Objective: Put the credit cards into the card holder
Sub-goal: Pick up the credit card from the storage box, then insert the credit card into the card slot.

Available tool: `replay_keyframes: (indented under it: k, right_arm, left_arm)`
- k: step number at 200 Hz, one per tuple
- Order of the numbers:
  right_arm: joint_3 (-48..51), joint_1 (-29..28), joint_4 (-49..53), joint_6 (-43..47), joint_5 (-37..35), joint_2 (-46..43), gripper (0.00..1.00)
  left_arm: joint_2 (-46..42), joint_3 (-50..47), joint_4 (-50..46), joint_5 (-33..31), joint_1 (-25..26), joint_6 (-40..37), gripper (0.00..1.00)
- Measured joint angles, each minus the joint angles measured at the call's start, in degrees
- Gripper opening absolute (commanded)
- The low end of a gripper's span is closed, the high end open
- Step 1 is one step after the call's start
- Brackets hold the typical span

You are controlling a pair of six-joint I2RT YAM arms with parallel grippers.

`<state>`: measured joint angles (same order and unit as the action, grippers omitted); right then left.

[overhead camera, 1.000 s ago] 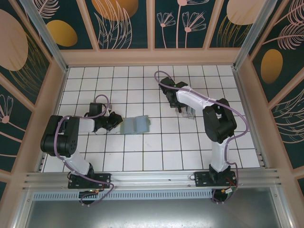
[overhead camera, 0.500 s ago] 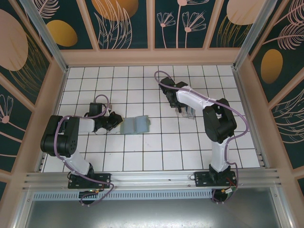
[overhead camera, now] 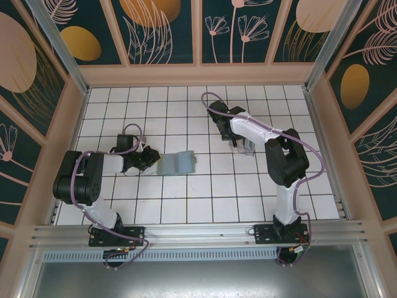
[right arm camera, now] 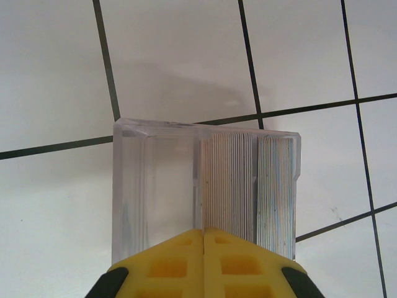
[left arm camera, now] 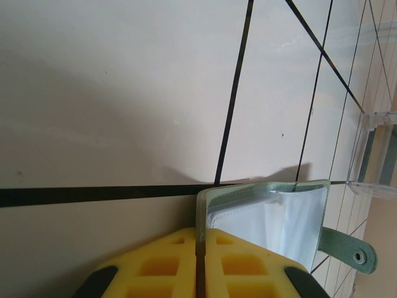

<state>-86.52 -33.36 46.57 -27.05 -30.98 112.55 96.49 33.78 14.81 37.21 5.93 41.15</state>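
Left gripper clamps the left edge of the card holder, likely pinning it open for loading (sage-green cover, glossy sleeves inside), left of centre on the tiles. Right gripper, pads pressed together, sits over the credit cards, standing edge-on in the clear tray farther right, perhaps pinching one
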Motion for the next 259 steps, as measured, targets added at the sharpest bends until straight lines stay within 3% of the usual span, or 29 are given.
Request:
replay_keyframes:
  k: [38, 117, 156, 190, 225, 259]
  right_arm:
    - [0.0, 0.0, -0.04, 0.15, 0.9, -0.44, 0.0]
    - [0.26, 0.0, -3.02, 1.27, 3.82, -6.47, 0.0]
    - [0.42, -1.62, -3.67, 1.66, 9.18, -8.55, 0.0]
    - [1.7, -4.66, -9.62, 1.53, 20.72, -12.59, 0.0]
    - [13.73, -6.34, -25.44, -1.55, 38.1, -17.55, 0.0]
    - [21.7, -8.57, -36.11, -5.88, 48.17, -17.49, 0.0]
  left_arm:
    - [0.02, 0.0, 0.0, 0.02, 0.0, 0.02, 0.11]
    - [0.02, 0.0, 0.02, 0.02, 0.0, 0.02, 0.1]
    - [0.0, 0.0, 0.02, 0.02, 0.0, 0.02, 0.1]
    - [0.0, 0.0, 0.02, 0.02, 0.0, 0.02, 0.1]
    - [0.0, 0.0, 0.02, 0.0, 0.0, 0.0, 0.1]
    - [0.02, 0.0, 0.0, 0.02, 0.0, 0.02, 0.1]
